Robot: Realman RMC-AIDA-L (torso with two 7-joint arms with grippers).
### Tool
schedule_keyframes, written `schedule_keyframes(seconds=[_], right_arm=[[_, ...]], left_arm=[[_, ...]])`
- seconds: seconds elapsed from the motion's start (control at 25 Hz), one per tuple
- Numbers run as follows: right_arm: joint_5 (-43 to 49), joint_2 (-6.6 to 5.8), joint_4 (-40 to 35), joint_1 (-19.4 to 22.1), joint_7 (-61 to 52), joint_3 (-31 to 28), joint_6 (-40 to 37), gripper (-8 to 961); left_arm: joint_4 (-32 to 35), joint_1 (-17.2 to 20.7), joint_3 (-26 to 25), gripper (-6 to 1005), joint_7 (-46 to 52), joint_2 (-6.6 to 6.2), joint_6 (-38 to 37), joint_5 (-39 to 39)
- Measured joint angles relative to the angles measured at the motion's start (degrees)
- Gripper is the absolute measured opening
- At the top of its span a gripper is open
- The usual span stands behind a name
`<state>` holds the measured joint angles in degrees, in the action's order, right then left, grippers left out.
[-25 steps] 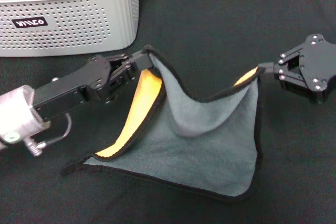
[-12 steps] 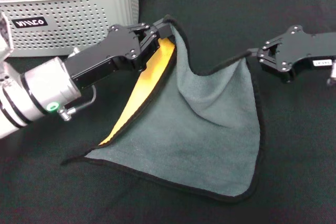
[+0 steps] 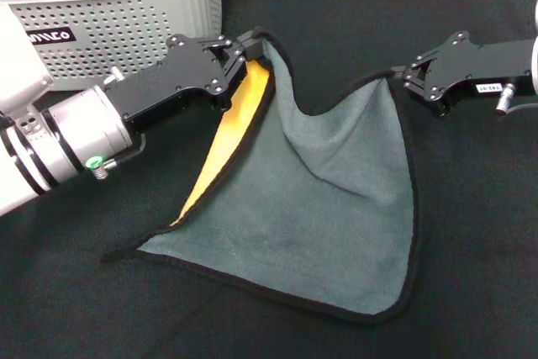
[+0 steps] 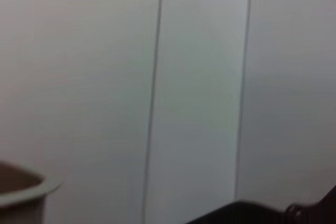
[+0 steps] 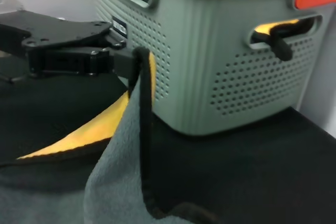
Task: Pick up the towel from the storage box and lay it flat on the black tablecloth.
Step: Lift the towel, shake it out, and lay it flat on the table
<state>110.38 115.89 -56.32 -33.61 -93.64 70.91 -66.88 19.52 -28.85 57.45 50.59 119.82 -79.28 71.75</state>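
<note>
The spreading step looks to be in hand: the towel (image 3: 328,216) is out of the box (image 3: 160,14) and lies mostly on the tablecloth (image 3: 471,233), grey face up. The left gripper (image 3: 252,46) is clamped on one far corner, and the right gripper (image 3: 402,78) pinches the other. Between the two sets of jaws the far edge sags in a dip, and below the left jaws a yellow strip is folded over. Next, I'd say, the jaws need to draw apart, lower, then let go. The box's black label is half hidden; only "ILCO" seems readable
</note>
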Motion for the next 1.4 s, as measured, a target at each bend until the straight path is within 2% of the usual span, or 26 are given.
schedule_keyframes(seconds=[0.36, 0.76, 1.0, 1.4], right_arm=[[1.43, 0.0, 1.93, -0.65, -0.89, 2.15, 4.79, 1], [1.86, 0.04, 3.77, -1.51, -0.93, 2.98, 6.73, 1], [1.86, 0.1, 3.82, -1.54, -0.93, 3.46, 6.96, 1], [1.86, 0.13, 4.5, -1.6, -0.93, 3.93, 9.39, 1]], left_arm=[[-0.45, 1.16, 0.11, 5, -6.71, 0.04, 6.34, 0.06], [-2.49, 1.46, 0.3, 6, -24.61, 0.67, 7.15, -0.04], [-2.39, 0.94, -0.03, 6, -33.02, 0.67, 7.46, -0.57], [-2.68, -0.05, 0.18, 6, -52.65, 0.71, 9.33, -2.9]])
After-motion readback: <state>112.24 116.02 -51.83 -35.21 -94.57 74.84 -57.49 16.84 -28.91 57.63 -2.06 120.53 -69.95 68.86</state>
